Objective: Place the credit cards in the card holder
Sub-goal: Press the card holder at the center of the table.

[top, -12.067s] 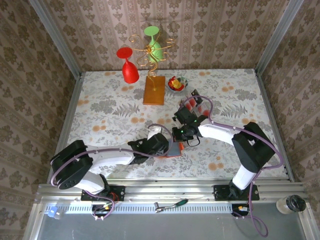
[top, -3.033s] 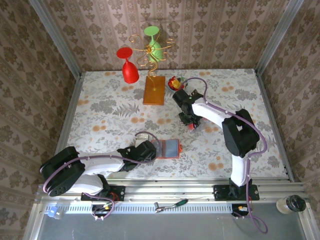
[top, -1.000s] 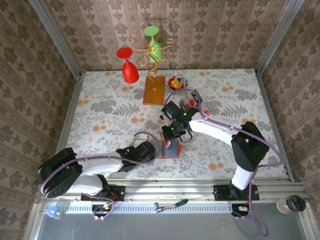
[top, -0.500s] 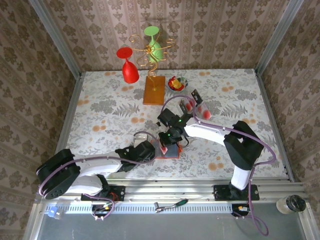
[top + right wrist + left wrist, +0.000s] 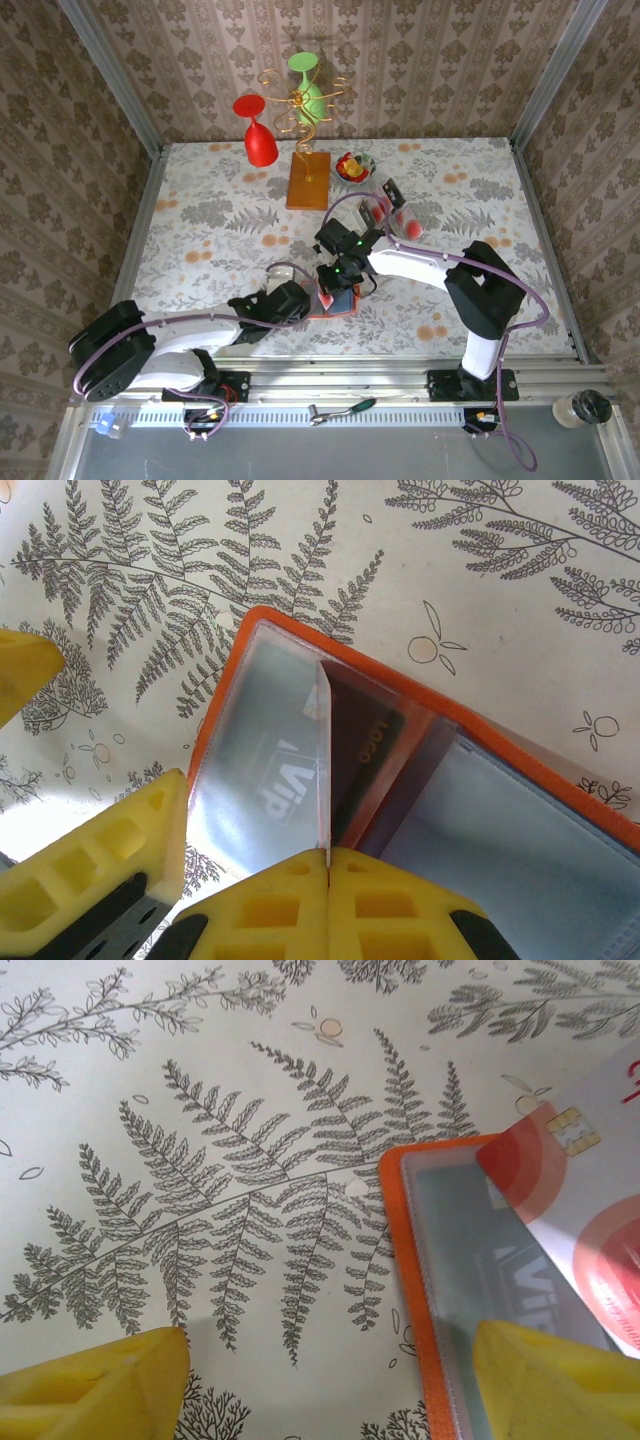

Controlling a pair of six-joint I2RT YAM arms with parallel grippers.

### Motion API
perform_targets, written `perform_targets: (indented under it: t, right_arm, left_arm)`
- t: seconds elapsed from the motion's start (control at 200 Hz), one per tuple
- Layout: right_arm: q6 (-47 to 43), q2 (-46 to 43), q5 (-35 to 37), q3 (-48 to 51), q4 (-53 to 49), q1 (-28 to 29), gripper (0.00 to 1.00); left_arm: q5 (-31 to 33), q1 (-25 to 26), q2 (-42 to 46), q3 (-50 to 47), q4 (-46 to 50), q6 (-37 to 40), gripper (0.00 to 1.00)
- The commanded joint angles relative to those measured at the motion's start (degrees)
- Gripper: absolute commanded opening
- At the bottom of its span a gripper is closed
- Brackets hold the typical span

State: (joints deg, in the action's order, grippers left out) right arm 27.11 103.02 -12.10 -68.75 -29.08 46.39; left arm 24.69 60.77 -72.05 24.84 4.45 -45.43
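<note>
My right end effector [image 5: 328, 865] pinches a pink-white credit card [image 5: 323, 770] at the open card holder [image 5: 520, 820] on the bench [image 5: 500, 580], my left end effector [image 5: 330, 1385] is open at its edge, and next I should slide the card into a pocket.

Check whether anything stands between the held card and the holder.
Nothing visible does. The card, pinched by the right fingers, hangs right over the open holder; a dark card already lies under its clear pocket.
</note>
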Motion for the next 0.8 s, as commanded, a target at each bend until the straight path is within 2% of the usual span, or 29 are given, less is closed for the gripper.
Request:
perform_targets:
  t: [0.0,0.305,0.495,0.68,0.795]
  right_arm:
    - [0.7,0.1,0.0,1.3,0.1,0.4,0.00]
    - [0.7,-0.9,-0.7,1.3,0.2,0.4,0.00]
    - [2.1,-7.3,-0.4,3.5,2.3,-1.5,0.00]
    - [7.3,-13.9,-1.3,12.1,12.2,-3.5,0.00]
    - [12.2,-16.9,-1.0,19.7,23.1,-3.8,0.00]
  left_arm:
    - [0.3,0.5,-1.5,0.6,0.0,0.5,0.76]
    - [0.6,0.5,-4.0,0.8,0.6,0.5,0.76]
    - [0.7,0.7,-4.2,1.4,2.3,0.2,0.76]
    - [1.0,1.0,-4.1,1.6,2.8,-0.2,0.76]
    - [1.4,1.2,-4.2,1.9,3.5,-0.5,0.76]
